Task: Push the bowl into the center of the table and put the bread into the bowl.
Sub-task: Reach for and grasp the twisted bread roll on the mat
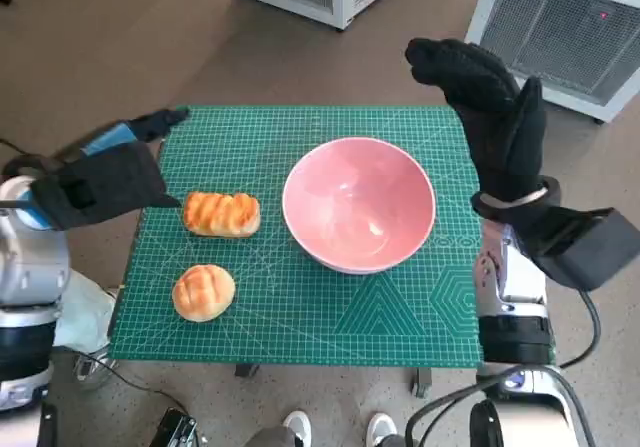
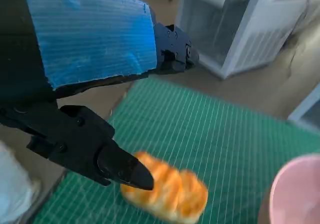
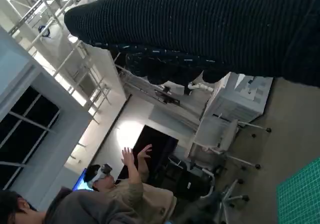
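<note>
1. Shoes of a person show at the bottom centre of the head view, just below the table edge.
2. A round bread roll lies on the green cutting mat in the lower left part of the mat, apart from the other items.
3. A long braided bread lies just above the roll, left of centre and near the bowl without touching it.
4. The pink bowl stands upright near the middle of the mat, slightly right of centre, with nothing in it.
5. The left hand hovers at the mat's left edge beside the braided bread; its fingers are apart and hold nothing.
6. The right hand is raised at the mat's upper right corner, fingers together and curled at the tips, grasping nothing, clear of the bowl.
7. White cabinets stand on the floor along the top of the frame.
</note>
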Robot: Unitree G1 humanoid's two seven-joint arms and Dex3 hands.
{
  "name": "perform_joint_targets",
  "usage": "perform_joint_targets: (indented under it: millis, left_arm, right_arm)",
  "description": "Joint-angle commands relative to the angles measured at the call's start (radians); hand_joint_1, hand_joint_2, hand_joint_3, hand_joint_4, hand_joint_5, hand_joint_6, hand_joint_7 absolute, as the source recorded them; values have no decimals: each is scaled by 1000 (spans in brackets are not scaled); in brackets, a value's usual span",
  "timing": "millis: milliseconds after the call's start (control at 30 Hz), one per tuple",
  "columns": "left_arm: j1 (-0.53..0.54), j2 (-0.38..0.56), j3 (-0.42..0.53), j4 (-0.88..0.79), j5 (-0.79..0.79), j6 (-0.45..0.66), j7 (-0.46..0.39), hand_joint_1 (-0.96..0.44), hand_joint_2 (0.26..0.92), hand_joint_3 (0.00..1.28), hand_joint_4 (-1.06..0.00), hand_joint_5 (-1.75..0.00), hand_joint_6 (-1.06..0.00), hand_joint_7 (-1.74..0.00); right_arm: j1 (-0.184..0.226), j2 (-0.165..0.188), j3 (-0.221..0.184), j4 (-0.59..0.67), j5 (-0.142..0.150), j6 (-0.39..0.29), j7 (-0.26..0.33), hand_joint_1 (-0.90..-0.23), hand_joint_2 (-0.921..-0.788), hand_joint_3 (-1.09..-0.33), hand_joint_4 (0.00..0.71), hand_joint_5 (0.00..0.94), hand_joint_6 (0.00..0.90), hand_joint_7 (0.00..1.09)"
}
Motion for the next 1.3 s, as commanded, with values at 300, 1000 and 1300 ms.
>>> perform_joint_targets:
  millis: [300,1000,1300]
  left_arm:
    - [-42,-29,-123,126,66,-37,34,-40,736,3,-148,-14,-312,-11]
    - [-93,-155,-282,448,171,-179,195,-1,751,7,-253,-20,-405,-27]
    - [-130,-191,-332,615,196,-259,243,83,825,40,-490,-67,-557,-53]
  right_arm:
    - [10,7,8,30,-4,-2,-12,-740,-921,-700,231,7,55,517]
    - [11,1,4,38,4,-4,-8,-712,-921,-716,238,6,52,531]
    - [21,0,2,23,5,3,-14,-704,-921,-715,238,5,52,534]
